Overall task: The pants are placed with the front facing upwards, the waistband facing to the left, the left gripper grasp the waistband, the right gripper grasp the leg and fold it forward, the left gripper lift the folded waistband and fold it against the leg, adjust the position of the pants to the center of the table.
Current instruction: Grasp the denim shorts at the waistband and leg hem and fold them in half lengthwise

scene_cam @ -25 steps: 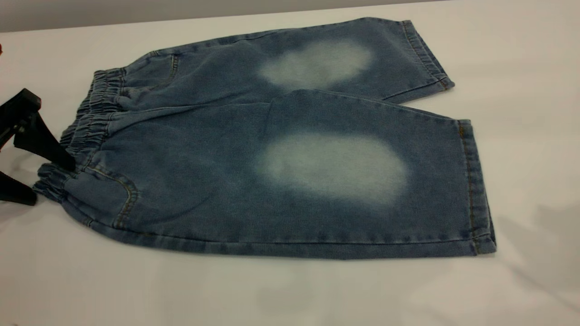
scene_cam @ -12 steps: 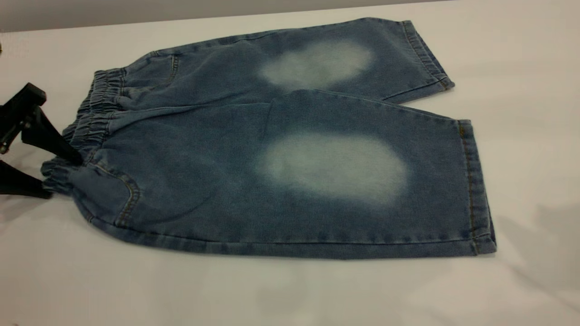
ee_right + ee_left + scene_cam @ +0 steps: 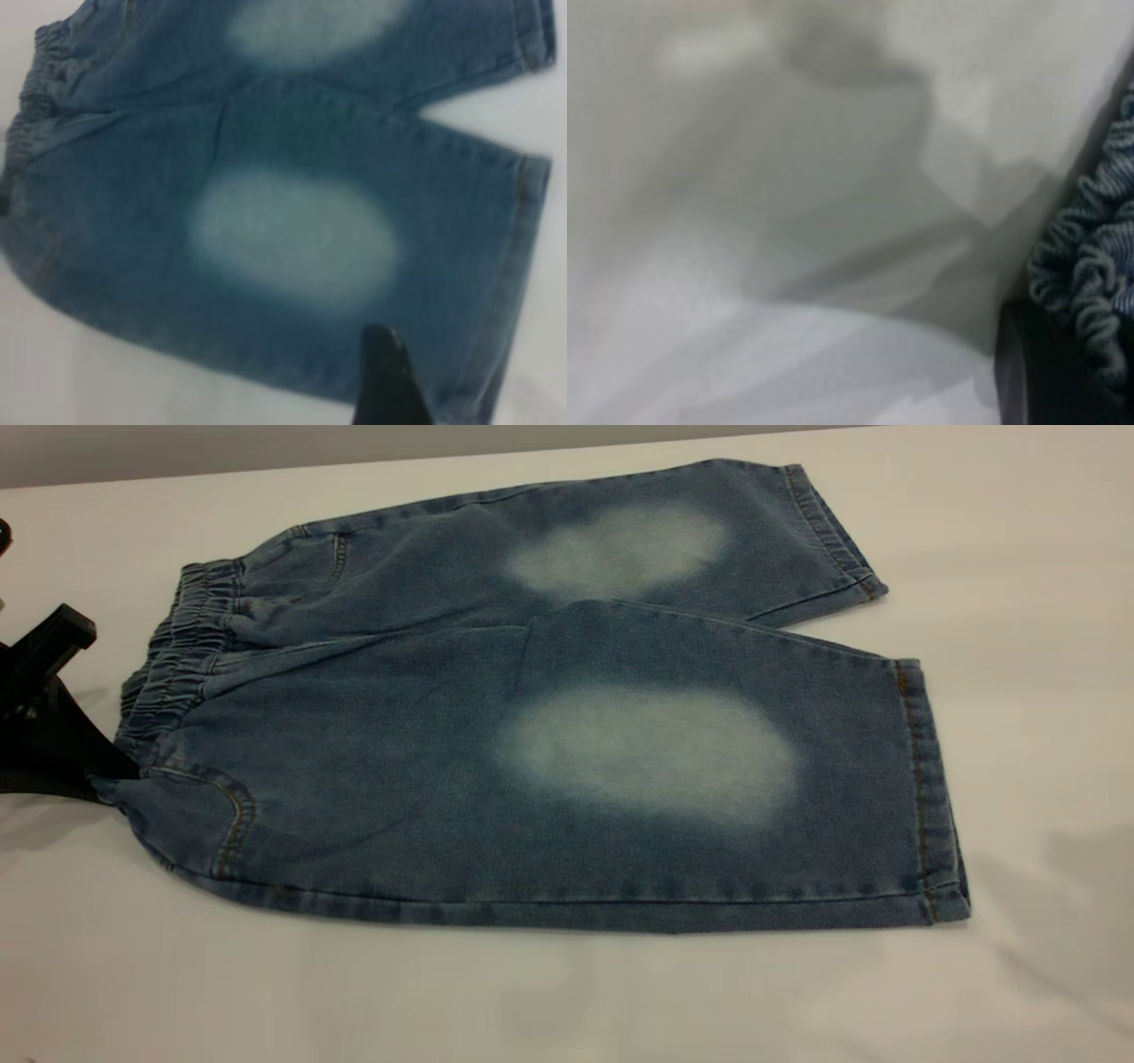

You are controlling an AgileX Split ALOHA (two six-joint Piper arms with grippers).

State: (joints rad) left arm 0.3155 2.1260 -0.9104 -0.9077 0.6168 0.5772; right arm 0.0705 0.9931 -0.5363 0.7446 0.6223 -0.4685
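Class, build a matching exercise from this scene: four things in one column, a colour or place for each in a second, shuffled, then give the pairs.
Column 1:
1. waistband
2. left gripper
3. faded oval
4. table

Column 2:
A. pale patch on the near leg
B. black, at the pants' left end
C. gathered denim
D. white, under everything

Pairs: 1-C, 2-B, 3-A, 4-D
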